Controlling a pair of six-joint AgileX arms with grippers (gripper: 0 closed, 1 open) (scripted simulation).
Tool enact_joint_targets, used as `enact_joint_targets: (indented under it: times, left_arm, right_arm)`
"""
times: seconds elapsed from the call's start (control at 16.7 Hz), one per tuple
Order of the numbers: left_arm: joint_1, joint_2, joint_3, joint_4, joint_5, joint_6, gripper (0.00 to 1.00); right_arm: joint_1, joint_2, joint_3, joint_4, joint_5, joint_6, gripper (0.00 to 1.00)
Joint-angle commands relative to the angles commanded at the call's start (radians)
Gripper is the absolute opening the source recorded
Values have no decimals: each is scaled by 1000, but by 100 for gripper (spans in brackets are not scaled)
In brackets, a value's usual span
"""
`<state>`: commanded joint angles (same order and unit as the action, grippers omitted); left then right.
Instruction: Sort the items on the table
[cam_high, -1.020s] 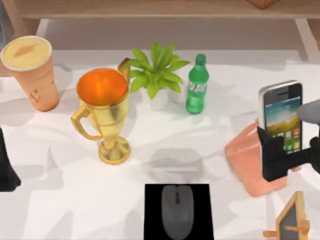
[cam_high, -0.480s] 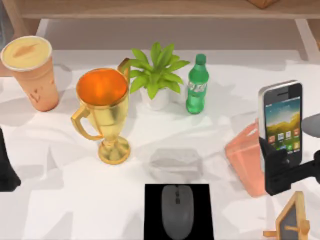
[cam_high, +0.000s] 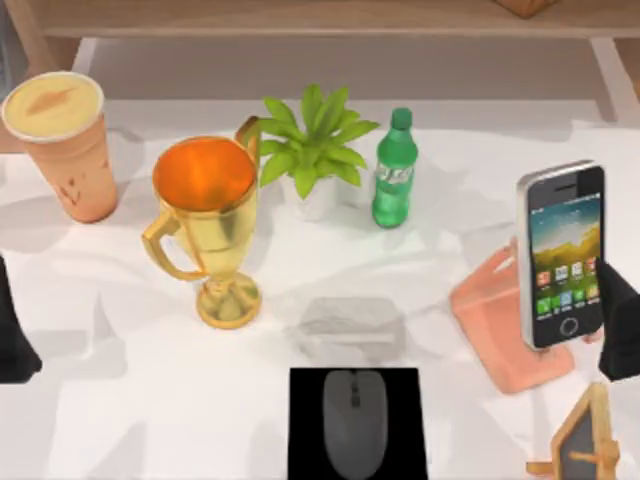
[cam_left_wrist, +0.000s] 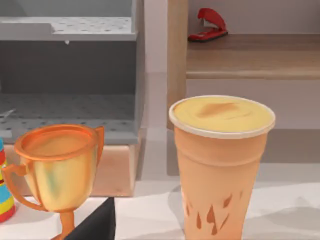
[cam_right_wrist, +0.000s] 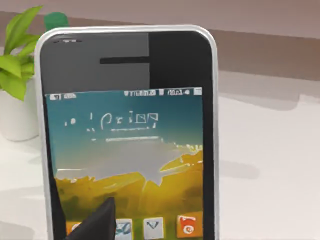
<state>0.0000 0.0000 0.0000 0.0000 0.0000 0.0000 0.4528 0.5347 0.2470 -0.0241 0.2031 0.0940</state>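
A: Describe the phone (cam_high: 562, 255).
B: A silver-edged slab with a dark bezel; its screen shows a teal and yellow landscape with rows of small coloured icons and a round button below them. It stands upright near the right edge of the surface (cam_high: 130, 400), in front of a salmon-pink block (cam_high: 495, 315). In the right wrist view the phone (cam_right_wrist: 127, 135) faces the camera from close by.

A: Where is it relative to the right end effector?
B: The right end effector (cam_high: 622, 325) is a dark shape at the right edge of the surface, just beside the phone's lower right corner. Whether it touches the phone, and whether its fingers are spread or closed, I cannot tell.

A: And the other task items?
B: The cup (cam_high: 65, 145), orange with a cream-yellow top, stands upright at the far left corner of the surface. The left wrist view shows the cup (cam_left_wrist: 220, 165) with brown flecks low on its wall. The dark grey mouse (cam_high: 353, 420) lies on a black mat (cam_high: 305, 425) at the middle of the near edge.

A: The left arm?
B: The left end effector (cam_high: 12, 345) sits at the left edge, well apart from the cup; its finger state cannot be told.

A: Other objects?
B: A gold trophy (cam_high: 208, 225), a potted plant (cam_high: 315, 150) and a green bottle (cam_high: 394, 170) stand across the middle toward the far edge.
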Motion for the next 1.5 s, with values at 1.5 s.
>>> enact_joint_targets:
  times: [1.5]
  left_arm:
    - [-51, 479, 15, 329, -40, 57, 100]
  right_arm:
    - [-453, -535, -247, 24, -203, -94, 100]
